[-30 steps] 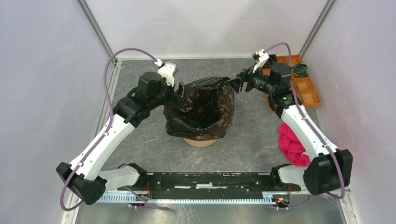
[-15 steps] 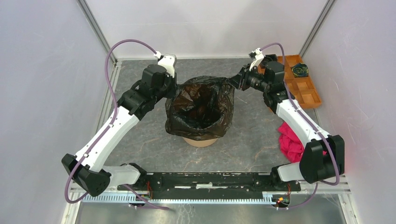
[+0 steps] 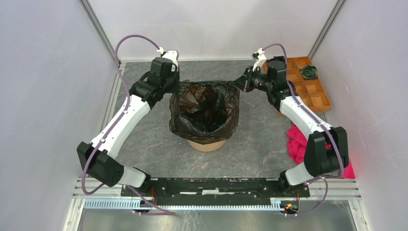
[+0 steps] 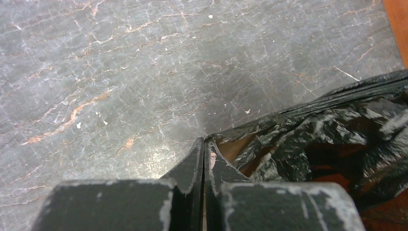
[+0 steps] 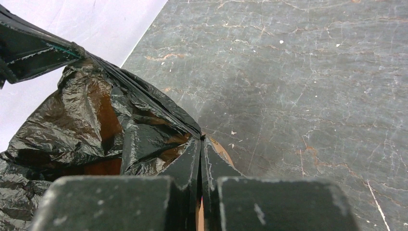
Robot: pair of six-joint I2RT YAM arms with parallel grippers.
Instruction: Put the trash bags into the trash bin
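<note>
Black film, thin, glossy and crinkled: the trash bag [image 3: 204, 113] sits draped over the trash bin [image 3: 208, 144] at the middle of the counter [image 3: 144, 139]. Its mouth faces straight up, and its long axis stands upright along the bucket. Of the bin I see only a band of smooth orange wall below the bag's skirt on the near side. The mouth is stretched left to right, and its far edge runs as a taut, pleated ridge between my two grips. My left fingers [image 4: 196, 156] are pressed together with no gap, pinching the film at the far left of the rim. My right fingers [image 5: 192, 156] are clamped just as tight on the far right of it. The counter is grey and stone-patterned, veined with rust and white.
</note>
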